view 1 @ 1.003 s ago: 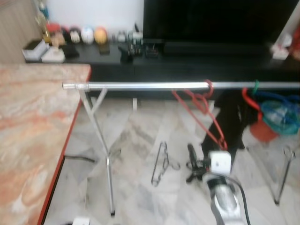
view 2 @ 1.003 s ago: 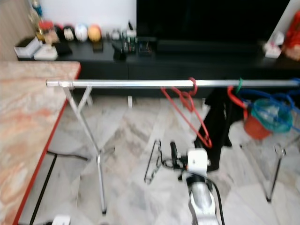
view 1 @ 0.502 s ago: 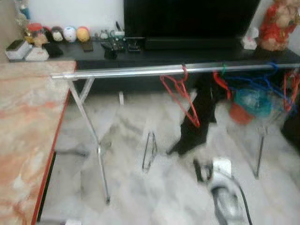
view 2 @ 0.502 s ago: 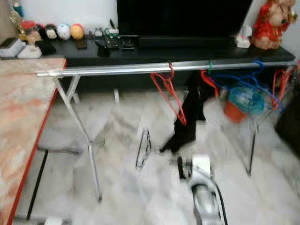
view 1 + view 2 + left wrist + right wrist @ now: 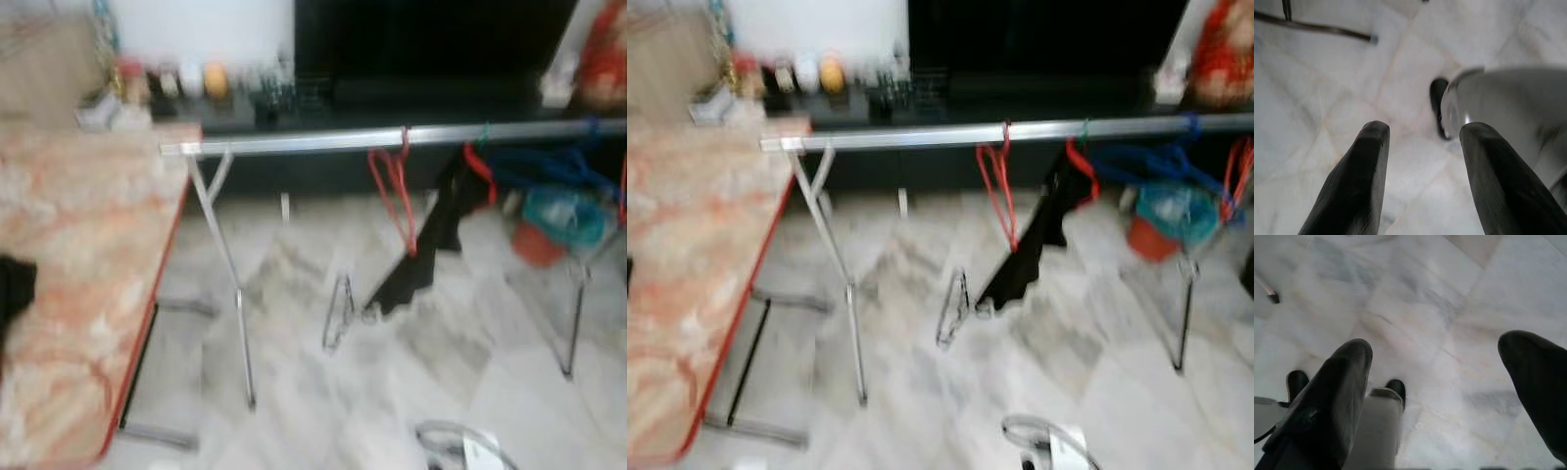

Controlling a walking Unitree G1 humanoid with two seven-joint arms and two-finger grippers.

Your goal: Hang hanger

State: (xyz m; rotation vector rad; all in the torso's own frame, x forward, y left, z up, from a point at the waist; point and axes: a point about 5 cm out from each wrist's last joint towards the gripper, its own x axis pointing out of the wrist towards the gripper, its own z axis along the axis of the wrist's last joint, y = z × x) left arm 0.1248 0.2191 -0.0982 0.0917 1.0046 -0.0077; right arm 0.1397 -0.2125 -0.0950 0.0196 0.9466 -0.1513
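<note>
A silver clothes rail (image 5: 392, 138) runs across the room ahead. On it hangs a red hanger (image 5: 395, 191), beside a black garment (image 5: 431, 245). A thin metal hanger (image 5: 338, 313) rests on the marble floor below the rail. My right arm (image 5: 460, 448) shows at the bottom edge of the head views, low and well short of the rail. In the right wrist view my right gripper (image 5: 1437, 342) is open over bare floor, holding nothing. In the left wrist view my left gripper (image 5: 1422, 129) is open above the floor, next to my right arm.
A marble-patterned table (image 5: 78, 274) with a red edge fills the left side. Blue hangers (image 5: 549, 166), a teal basket (image 5: 563, 215) and an orange bucket (image 5: 539, 245) crowd the rail's right end. A black TV console (image 5: 392, 98) stands behind. The head views are blurred.
My right arm has dropped from in front of the rail to the bottom edge of the view. The whole picture has shifted and blurred with camera motion. The red hanger stays on the rail.
</note>
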